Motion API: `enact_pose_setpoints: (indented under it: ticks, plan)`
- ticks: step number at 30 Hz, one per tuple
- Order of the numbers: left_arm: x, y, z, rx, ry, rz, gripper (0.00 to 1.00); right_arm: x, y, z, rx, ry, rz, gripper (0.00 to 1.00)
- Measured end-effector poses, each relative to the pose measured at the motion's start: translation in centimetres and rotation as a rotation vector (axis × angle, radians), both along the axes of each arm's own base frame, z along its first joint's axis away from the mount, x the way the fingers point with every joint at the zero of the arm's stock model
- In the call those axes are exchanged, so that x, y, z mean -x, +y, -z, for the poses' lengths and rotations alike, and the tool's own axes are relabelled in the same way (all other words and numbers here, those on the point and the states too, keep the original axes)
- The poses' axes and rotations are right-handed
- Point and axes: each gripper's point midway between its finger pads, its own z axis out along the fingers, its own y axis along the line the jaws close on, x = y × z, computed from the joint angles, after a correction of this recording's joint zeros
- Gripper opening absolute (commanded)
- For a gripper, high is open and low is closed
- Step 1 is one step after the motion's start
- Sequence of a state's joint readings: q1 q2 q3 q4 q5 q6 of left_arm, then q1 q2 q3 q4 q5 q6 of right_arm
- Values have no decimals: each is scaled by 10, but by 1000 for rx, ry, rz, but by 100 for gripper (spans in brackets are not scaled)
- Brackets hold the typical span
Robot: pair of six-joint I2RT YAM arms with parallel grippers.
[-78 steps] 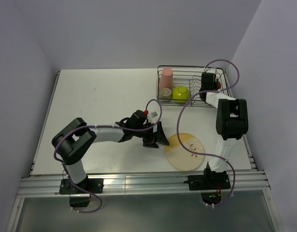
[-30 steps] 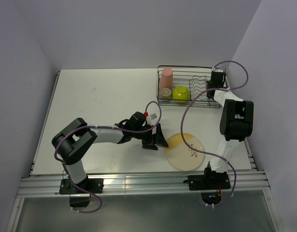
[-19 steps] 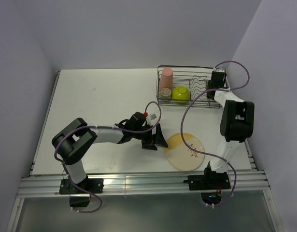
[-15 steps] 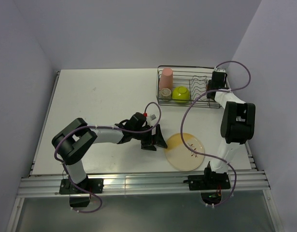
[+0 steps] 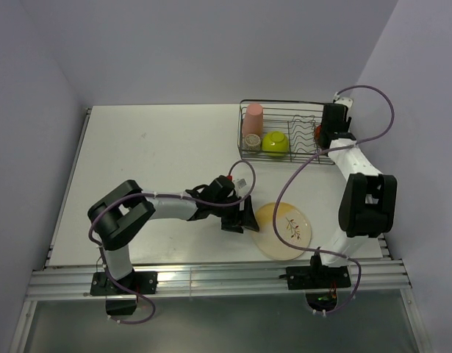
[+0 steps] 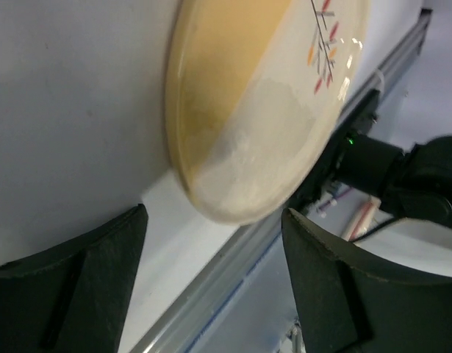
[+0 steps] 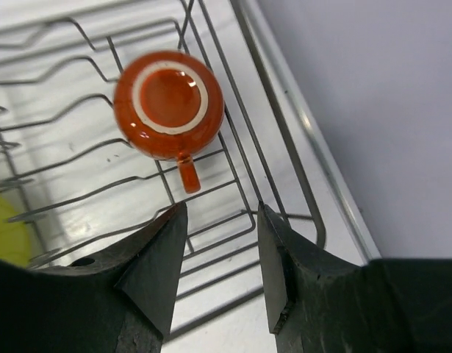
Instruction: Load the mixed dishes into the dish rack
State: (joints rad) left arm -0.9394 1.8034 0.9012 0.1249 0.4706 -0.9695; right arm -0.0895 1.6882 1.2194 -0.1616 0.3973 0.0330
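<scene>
1. Plainly one dish is left outside: the large pale-yellow plate point(image 5: 284, 231) lies flat on the table point(image 5: 152, 147), near the front edge and close to the right arm's base; the dish rack point(image 5: 284, 102) stands well apart from it at the far right.
2. The rack holds the rest; the pink tumbler point(image 5: 252, 118) is at its left end, the tiny cup point(image 5: 251, 141) just in front of that, the lime-green bowl point(image 5: 275, 143) beside the cup; the orange mug point(image 7: 169, 103) sits bottom-up at the right end.
3. The left gripper point(image 5: 246, 218) is released and grasps nothing; it sits low at the plate's left rim; in its wrist view the rim bulges toward the gap between the wide-spread fingers point(image 6: 86, 279), and neither is seen touching it.
4. The right gripper point(image 7: 222, 209) is also parted and empty; it hangs over the rack's right end, with the mug just ahead and the mug's handle pointing back toward the gap.
5. The deciding relation: the plate lies to the right of the left gripper, edge-on to it; being round it has no long axis, only a thin rim level with the table; the left arm is much the nearer.
6. Judged from this, the next move is a pinch across that rim; a flat plate may slide toward the front rail instead of lifting.
</scene>
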Motion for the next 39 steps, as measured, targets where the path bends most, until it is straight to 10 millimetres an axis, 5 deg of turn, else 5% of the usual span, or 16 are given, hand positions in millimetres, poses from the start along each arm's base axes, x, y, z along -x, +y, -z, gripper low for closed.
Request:
enact_pose_setpoints:
  ticks: [3,10,16,23,27,39]
  plan:
    - [-3,-9,5,-33,-8,-7,68,5,15,-28,31,-61,19,50]
    - [-9,-32,13,-105,-11,-50,64,40,76,-72,88,-170,-3,50]
    - [-11,-47,18,-119,-10,-87,45,85,81,-94,-2,-270,11,50]
    - [-13,-50,27,-160,-21,-143,21,119,109,-133,-157,-408,-77,50]
    - [-15,-52,30,-178,-31,-168,0,131,125,-135,-213,-412,-131,51]
    - [-16,-42,30,-160,-119,-200,0,150,184,-95,-329,-223,-362,59]
